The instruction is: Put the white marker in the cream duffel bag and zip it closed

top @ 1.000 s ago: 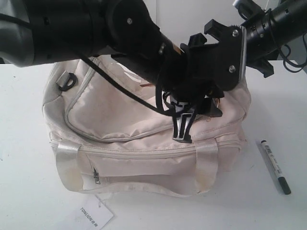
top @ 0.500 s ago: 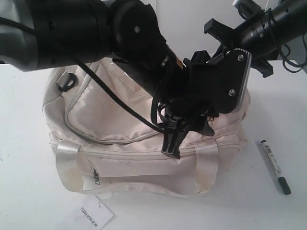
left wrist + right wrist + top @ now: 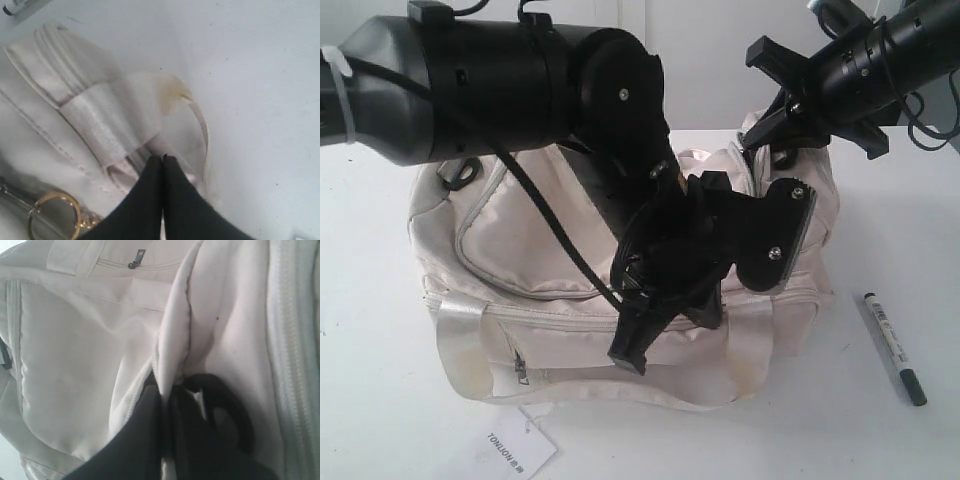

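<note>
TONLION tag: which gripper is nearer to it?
Left. The left gripper is above the bag's front, nearer the tag; the right gripper pinches fabric at the bag's far top.

**Left fingers closed above the bag's handle**

Your left gripper (image 3: 162,161) has its two black fingers (image 3: 142,205) pressed flat together. Their tips hover over the cream duffel bag (image 3: 30,150), just beside its shiny webbing handle (image 3: 100,125). The gold ring zipper pull (image 3: 52,217) lies near the fingers. Bare white surface (image 3: 260,100) runs beyond the bag. A marker (image 3: 17,5) lies on it, well apart from the fingers.
</note>
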Available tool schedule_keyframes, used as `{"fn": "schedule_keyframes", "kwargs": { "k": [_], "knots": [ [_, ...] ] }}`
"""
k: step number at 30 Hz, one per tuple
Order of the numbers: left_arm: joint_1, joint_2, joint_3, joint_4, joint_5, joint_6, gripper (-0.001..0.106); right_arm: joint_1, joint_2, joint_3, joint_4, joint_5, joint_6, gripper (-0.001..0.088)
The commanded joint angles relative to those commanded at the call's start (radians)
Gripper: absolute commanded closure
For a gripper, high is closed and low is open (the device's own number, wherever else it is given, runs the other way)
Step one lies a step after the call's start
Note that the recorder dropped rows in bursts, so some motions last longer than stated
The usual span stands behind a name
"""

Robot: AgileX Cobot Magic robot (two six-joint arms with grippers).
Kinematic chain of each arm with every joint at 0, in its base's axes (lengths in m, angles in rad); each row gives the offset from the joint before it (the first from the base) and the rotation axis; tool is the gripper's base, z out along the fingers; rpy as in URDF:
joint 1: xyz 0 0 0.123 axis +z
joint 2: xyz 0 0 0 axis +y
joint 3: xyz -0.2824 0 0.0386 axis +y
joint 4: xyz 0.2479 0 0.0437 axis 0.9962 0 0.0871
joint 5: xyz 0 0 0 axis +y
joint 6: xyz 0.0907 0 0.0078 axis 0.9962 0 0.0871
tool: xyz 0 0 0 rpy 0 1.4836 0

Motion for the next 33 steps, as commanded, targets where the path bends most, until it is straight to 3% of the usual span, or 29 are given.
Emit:
{"fn": "schedule_keyframes", "kwargs": {
  "k": [8,18,22,26,29,33],
  "knots": [
    [0.028,-0.037,0.000,0.013,-0.014,-0.263,0.105,0.000,0.000,0.000,-0.009,0.002,0.000,0.0868],
    [0.165,-0.157,0.000,0.013,0.030,-0.522,0.105,0.000,0.000,0.000,-0.039,0.005,0.000,0.0864],
    [0.213,-0.181,0.001,0.013,0.082,-0.572,0.105,0.000,-0.008,-0.002,-0.045,0.003,0.000,0.0768],
    [0.227,-0.192,0.019,0.009,0.097,-0.570,0.105,0.000,-0.035,-0.002,-0.066,0.001,0.000,0.0600],
    [0.227,-0.192,0.051,0.006,0.066,-0.564,0.105,0.000,-0.069,-0.002,-0.093,-0.001,0.000,0.0498],
    [0.227,-0.192,0.110,-0.022,-0.040,-0.564,0.105,0.000,-0.124,-0.002,-0.161,0.001,0.000,0.0456]
  ]
}}
